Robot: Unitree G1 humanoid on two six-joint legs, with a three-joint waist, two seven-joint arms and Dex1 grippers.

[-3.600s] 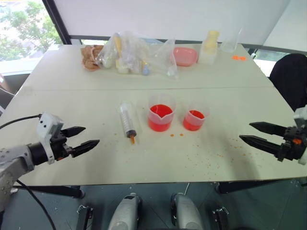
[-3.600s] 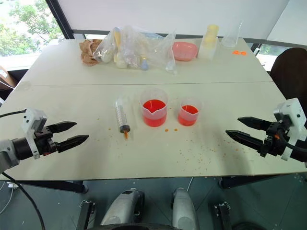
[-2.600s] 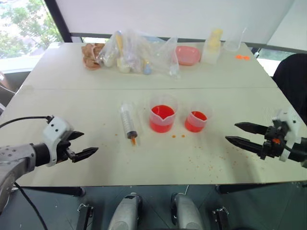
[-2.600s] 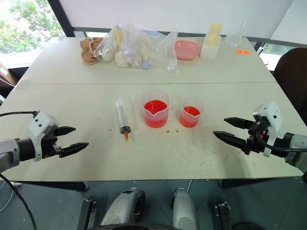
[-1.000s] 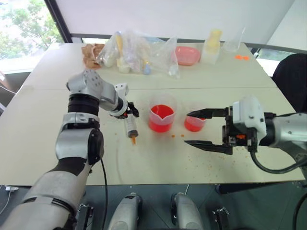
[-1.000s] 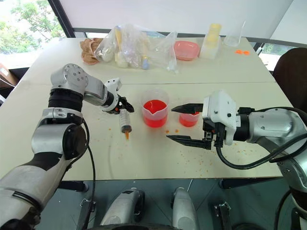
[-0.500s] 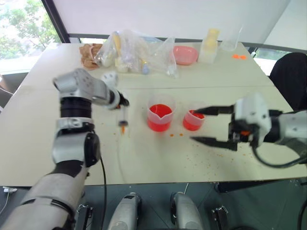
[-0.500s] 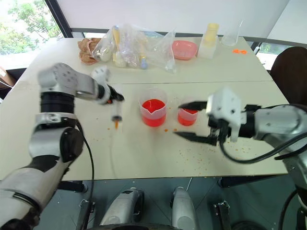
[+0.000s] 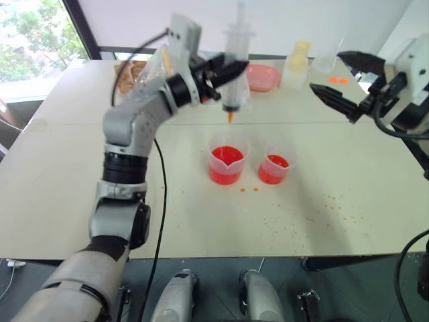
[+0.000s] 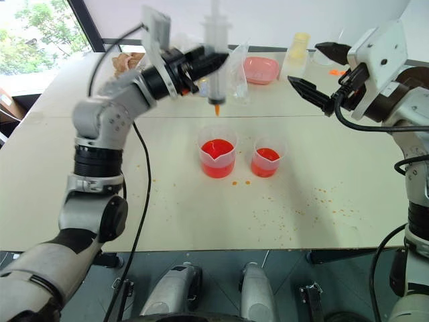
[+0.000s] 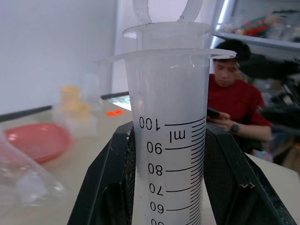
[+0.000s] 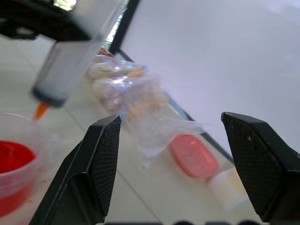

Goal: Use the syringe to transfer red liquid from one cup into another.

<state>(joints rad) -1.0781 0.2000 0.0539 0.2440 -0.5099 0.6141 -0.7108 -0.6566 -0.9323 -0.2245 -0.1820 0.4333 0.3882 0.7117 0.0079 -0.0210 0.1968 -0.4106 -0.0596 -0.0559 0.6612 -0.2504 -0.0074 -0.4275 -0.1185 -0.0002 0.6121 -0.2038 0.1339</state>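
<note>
Syringe (image 9: 234, 67) now lifted upright in left pincer (image 9: 224, 70), above beaker (image 9: 225, 163).

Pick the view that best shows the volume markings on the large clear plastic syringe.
The left wrist view: the large clear plastic syringe sits close between the left gripper fingers, numerals legible. Eye views show it whole, upright, orange tip down; the right wrist view blurs it.

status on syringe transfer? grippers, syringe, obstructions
Left gripper shut on the syringe, upright, orange tip down, above the spouted beaker. Right gripper open, empty, raised right of it. Nothing between tip and beaker.
</note>
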